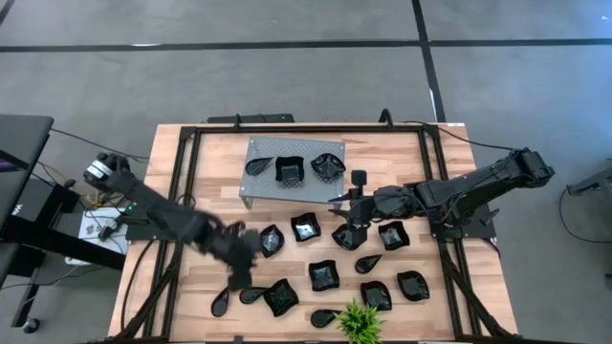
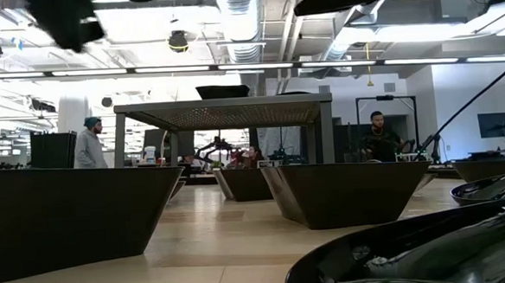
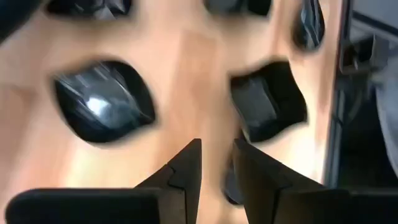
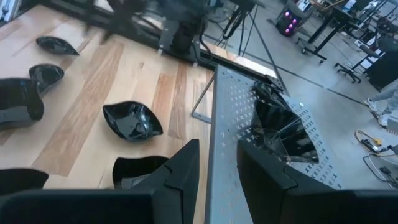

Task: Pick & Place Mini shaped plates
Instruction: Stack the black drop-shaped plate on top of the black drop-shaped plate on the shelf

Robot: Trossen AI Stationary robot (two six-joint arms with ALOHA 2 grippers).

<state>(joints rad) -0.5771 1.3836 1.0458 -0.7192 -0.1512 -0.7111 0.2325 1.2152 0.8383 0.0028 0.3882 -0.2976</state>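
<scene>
Three glossy black mini plates [image 1: 289, 169] rest on the grey perforated stand [image 1: 268, 186]; several more [image 1: 323, 275] lie on the wooden table in front of it. My left gripper [image 1: 237, 275] hovers over the table's near-left plates, blurred. In the left wrist view it [image 3: 217, 149] is open by a narrow gap above bare wood between a leaf-shaped plate [image 3: 102, 102] and a squarish plate [image 3: 268, 99]. My right gripper [image 1: 338, 201] is at the stand's right end. It [image 4: 217, 149] is open narrowly and empty, just short of a ribbed plate [image 4: 280, 124] on the stand.
A small green plant [image 1: 359, 321] stands at the table's near edge among the plates. A black frame [image 1: 182, 191] runs round the tabletop. In the low view, plates [image 2: 342, 193] loom close before the stand [image 2: 225, 113], and people show in the room behind.
</scene>
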